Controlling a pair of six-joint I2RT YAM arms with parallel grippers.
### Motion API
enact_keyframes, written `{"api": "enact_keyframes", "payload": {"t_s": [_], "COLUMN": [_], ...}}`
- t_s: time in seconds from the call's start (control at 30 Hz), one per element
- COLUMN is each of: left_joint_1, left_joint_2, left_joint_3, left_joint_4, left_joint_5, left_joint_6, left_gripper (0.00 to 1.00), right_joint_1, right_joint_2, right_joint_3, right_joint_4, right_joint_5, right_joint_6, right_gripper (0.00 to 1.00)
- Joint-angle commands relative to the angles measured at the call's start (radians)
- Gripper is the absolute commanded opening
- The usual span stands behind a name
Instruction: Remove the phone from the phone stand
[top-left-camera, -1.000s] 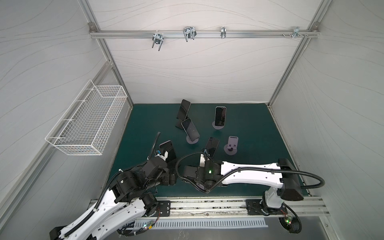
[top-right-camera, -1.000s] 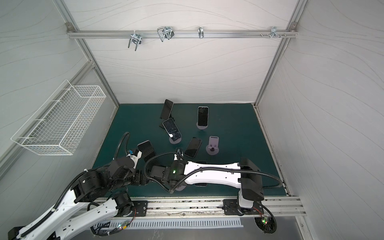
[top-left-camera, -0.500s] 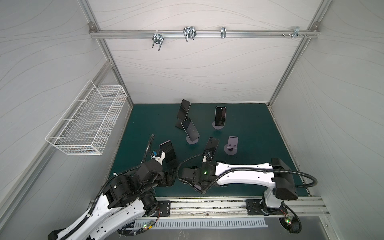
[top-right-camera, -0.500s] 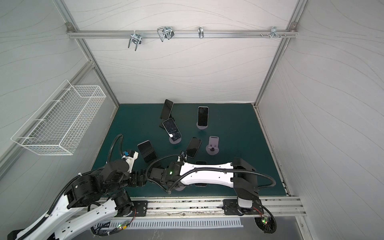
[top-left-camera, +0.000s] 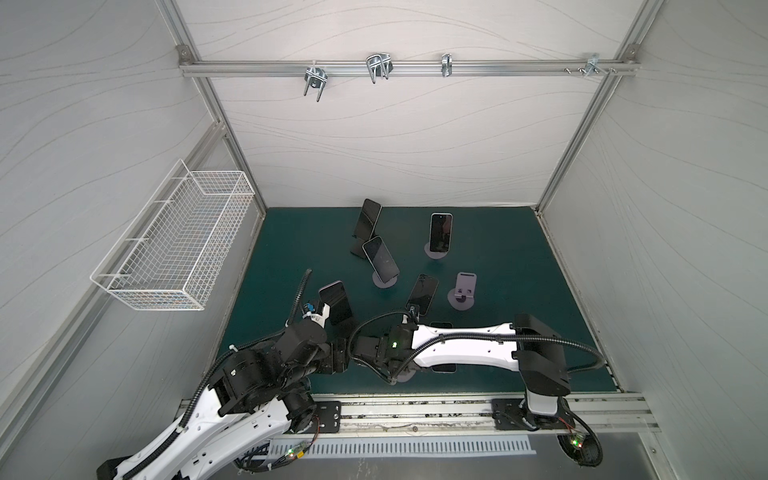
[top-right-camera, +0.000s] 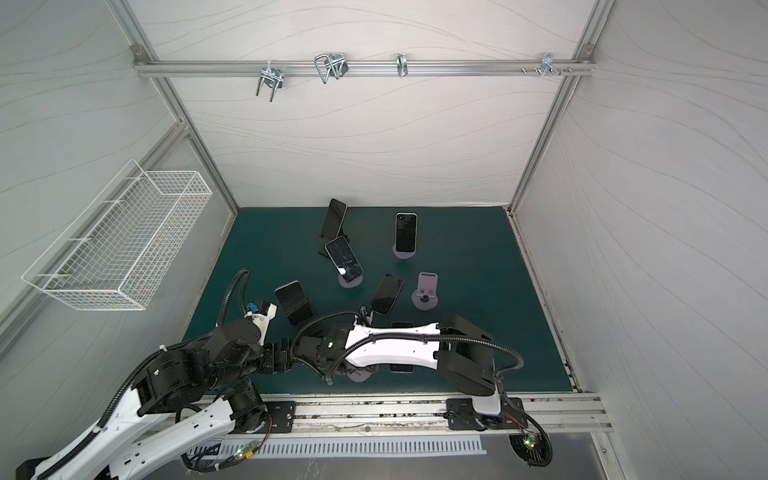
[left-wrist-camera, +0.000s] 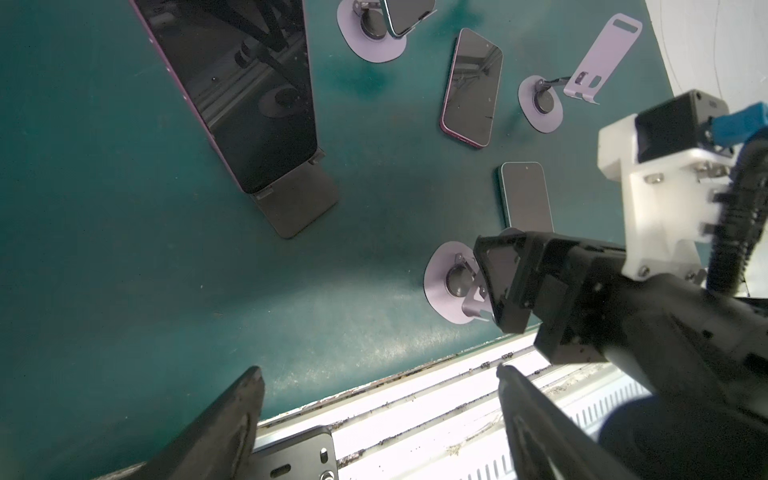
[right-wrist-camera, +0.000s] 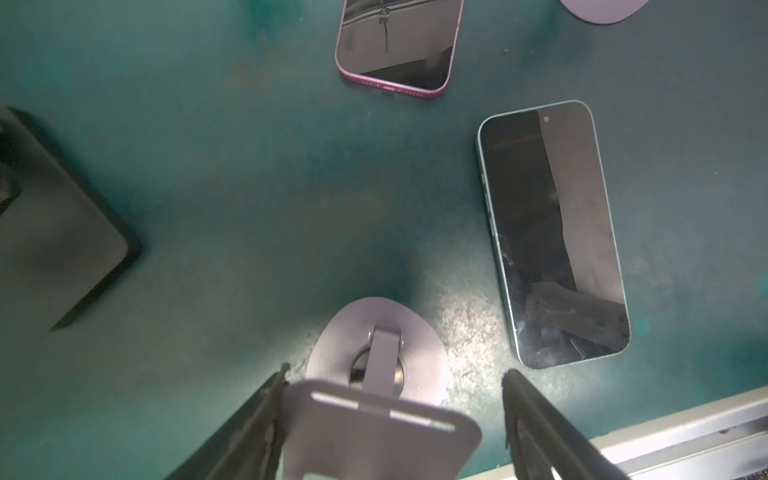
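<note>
Across the dark green worktop (top-left-camera: 498, 249) both arms still reach; right gripper (right-wrist-camera: 397, 370) straddles a lilac phone stand (right-wrist-camera: 374, 432), unclamped; left gripper (left-wrist-camera: 378, 369) parted, holding nothing

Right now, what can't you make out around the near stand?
Near lilac stand: under the right arm in both top views; its plate cut off by the frame edge in the right wrist view.
Teal-edged phone: mostly under that arm in both top views.
Right gripper: contact with the plate unclear.
Black stand: blurred, cut off, right wrist view.
</note>
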Motion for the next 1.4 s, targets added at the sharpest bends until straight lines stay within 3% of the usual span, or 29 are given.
{"api": "enact_keyframes", "payload": {"t_s": [0.0, 0.7, 1.13, 1.37], "left_joint_1": [-0.003, -0.003, -0.005, -0.006], "left_joint_2": [-0.001, -0.004, -0.013, 0.000], "left_joint_3": [-0.001, 0.001, 0.000, -0.001], "left_joint_4": [0.022, 0.020, 0.014, 0.015], "left_joint_5": [-0.007, -0.015, -0.030, -0.028], "left_joint_6": [-0.008, -0.010, -0.019, -0.019], "left_gripper": [0.89, 0.87, 0.87, 0.86], "right_joint_1": [-0.008, -0.017, -0.016, -0.023], "right_joint_2": [0.019, -0.015, -0.140, -0.213], "right_joint_3": [0.014, -0.031, -0.092, -0.143], "right_joint_4": [-0.007, 0.054, 0.109, 0.189], "right_joint_5": [-0.008, -0.016, 0.009, -0.004], "right_joint_6": [0.021, -0.012, -0.084, -0.150], "right_gripper": [0.80, 0.60, 0.48, 0.46]}}
